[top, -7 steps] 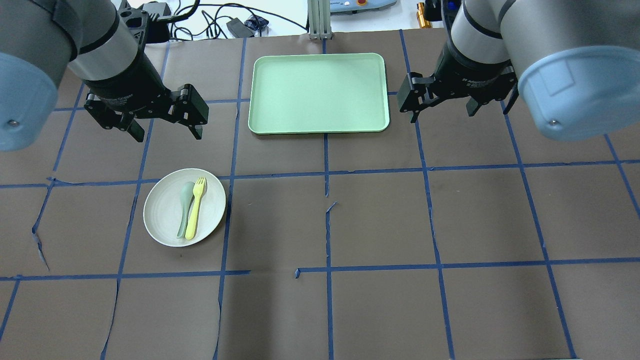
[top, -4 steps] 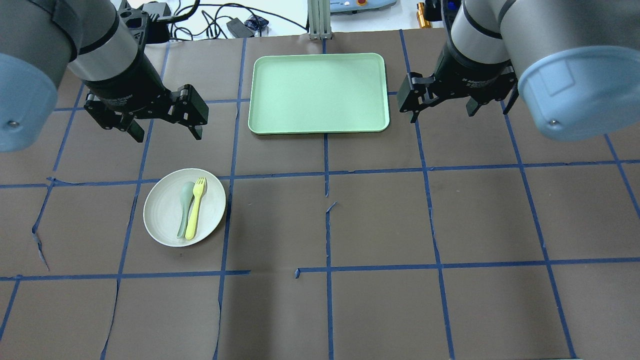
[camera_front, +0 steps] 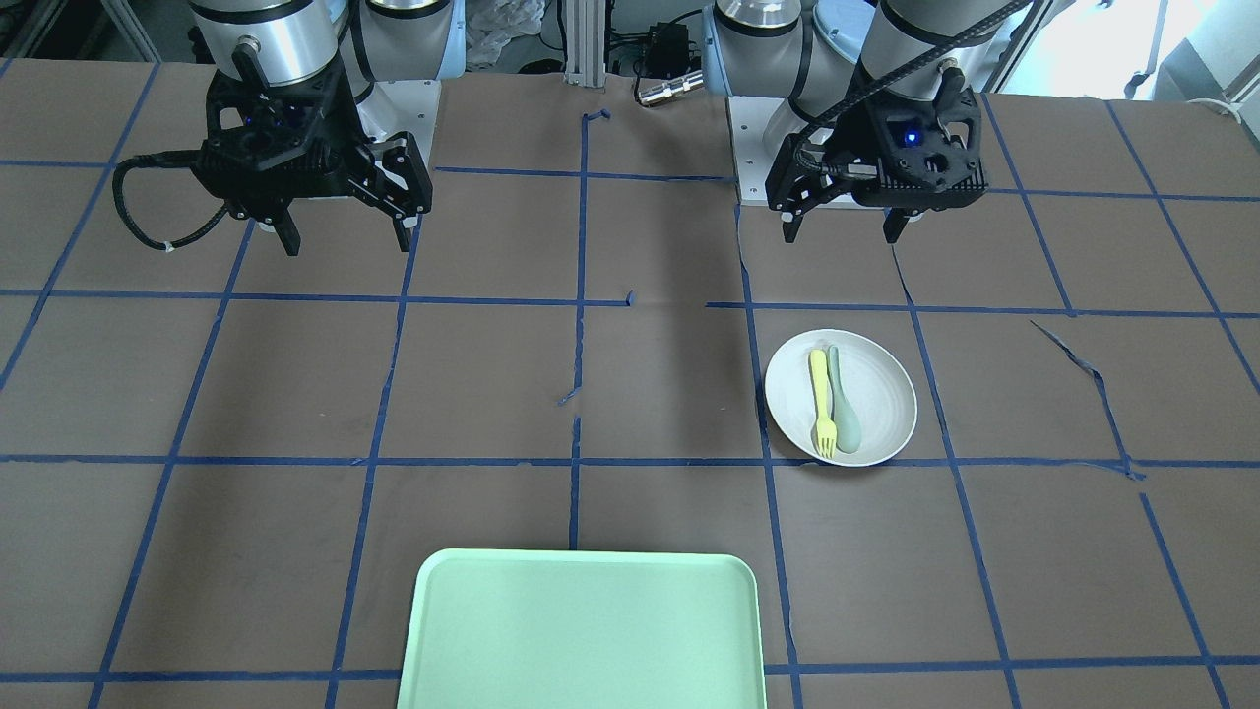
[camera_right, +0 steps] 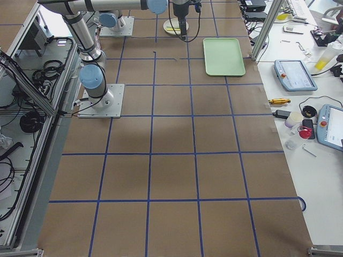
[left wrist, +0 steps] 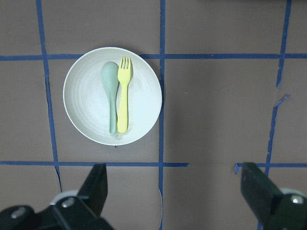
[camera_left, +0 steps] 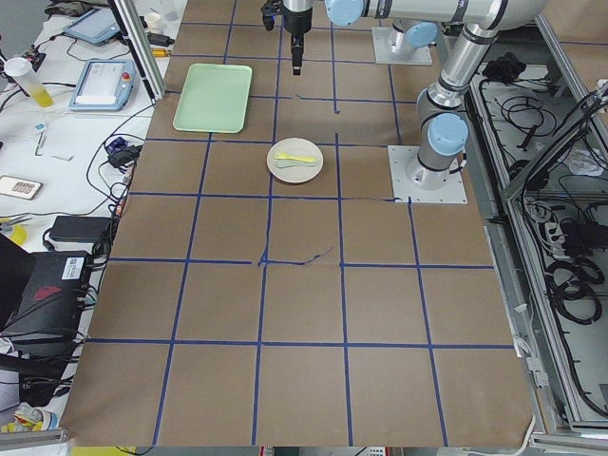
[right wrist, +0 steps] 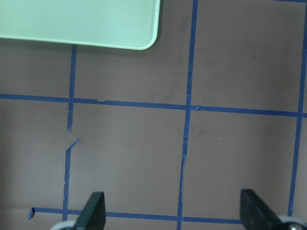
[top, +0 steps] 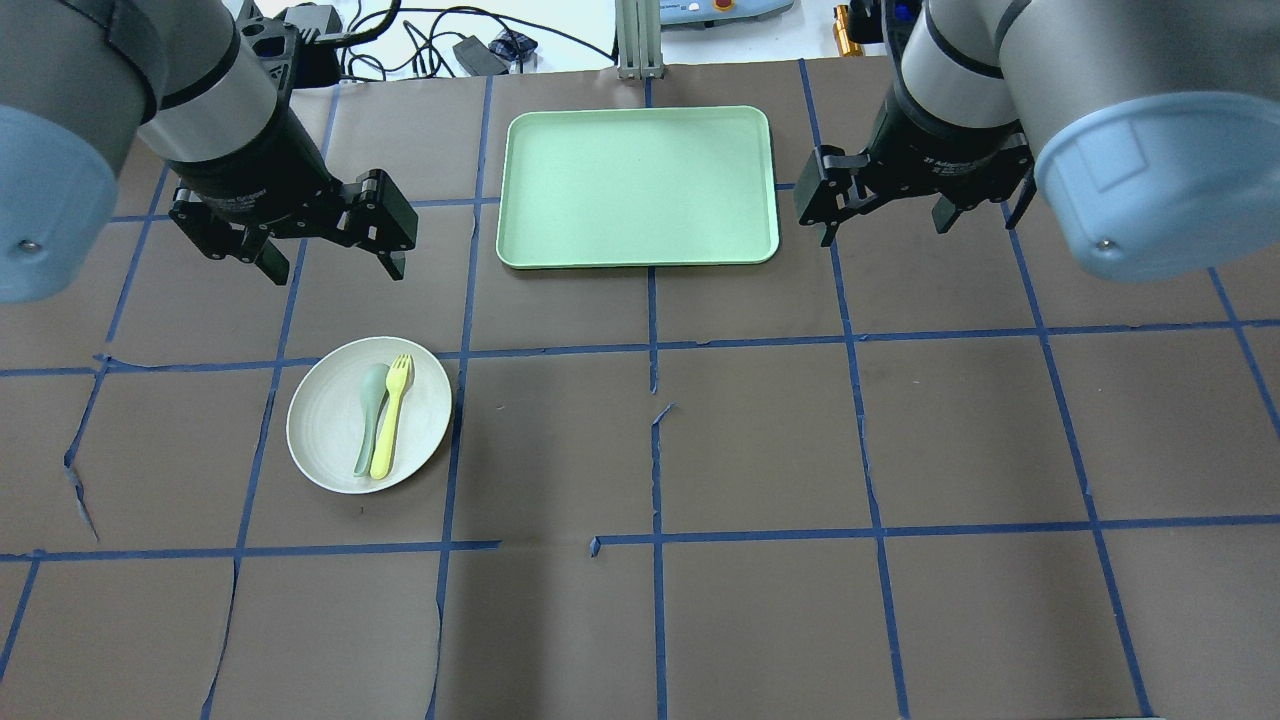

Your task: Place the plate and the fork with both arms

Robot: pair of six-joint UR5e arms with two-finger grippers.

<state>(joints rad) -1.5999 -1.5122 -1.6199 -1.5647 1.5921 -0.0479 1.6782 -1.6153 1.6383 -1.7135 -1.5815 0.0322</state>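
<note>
The off-white plate (top: 320, 425) lies on the brown table at the left, with the pale-yellow fork (top: 390, 415) and a grey-green spoon (top: 368, 415) side by side on it. My left gripper (top: 335, 265) hangs open and empty high above the table. The left wrist view looks straight down on the plate (left wrist: 86, 103) and the fork (left wrist: 123, 96). My right gripper (top: 885, 230) is open and empty, right of the green tray. In the front view the plate (camera_front: 881, 404) and the fork (camera_front: 820, 399) lie below the left gripper (camera_front: 840, 234).
A rectangular mint-green tray (top: 637, 185) lies at the far middle of the table, between the two arms; its corner shows in the right wrist view (right wrist: 96, 24). Blue tape lines grid the brown table cover. Cables and devices lie beyond the far edge.
</note>
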